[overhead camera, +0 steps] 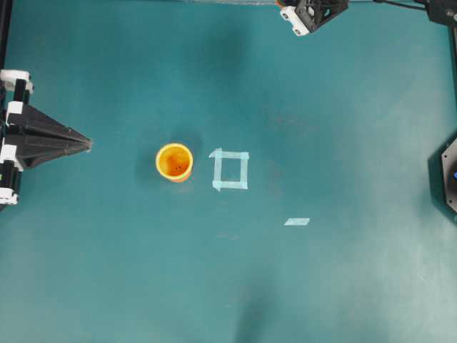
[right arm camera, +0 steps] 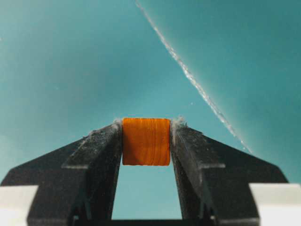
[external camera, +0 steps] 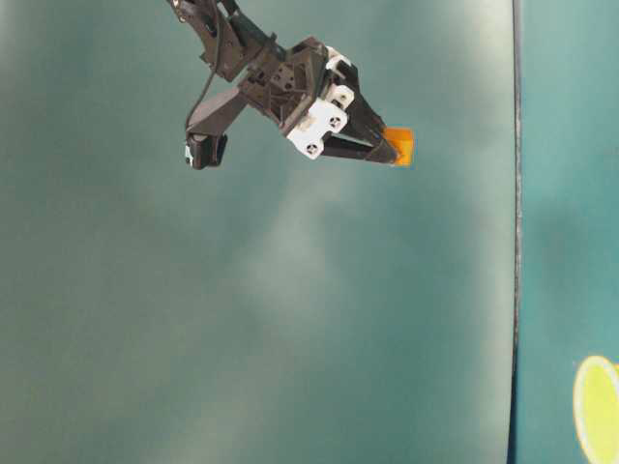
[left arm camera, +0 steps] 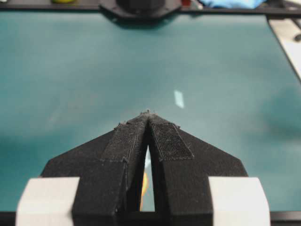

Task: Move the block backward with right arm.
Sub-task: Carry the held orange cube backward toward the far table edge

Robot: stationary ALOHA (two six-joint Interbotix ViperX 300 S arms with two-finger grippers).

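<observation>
right wrist view: my right claw (right arm camera: pixel 146 141) clenches the block (right arm camera: pixel 146 141) at its fingertips, 1 flat face toward the camera, no long axis, being a cube.

table-level view: the block (external camera: pixel 400 146) juts from my tips, apparently at the far edge.

overhead view: my right claw (overhead camera: pixel 296 20) sits at the top edge, far behind the cup (overhead camera: pixel 174 161). i judge the carry not yet done.

left wrist view: my left claw (left arm camera: pixel 148 117) is closed, idle.

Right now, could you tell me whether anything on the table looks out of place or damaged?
Nothing stands out. The round orange-yellow cup stands upright beside the pale tape square, and the small orange cube sits squarely between the right claw's fingers.
</observation>
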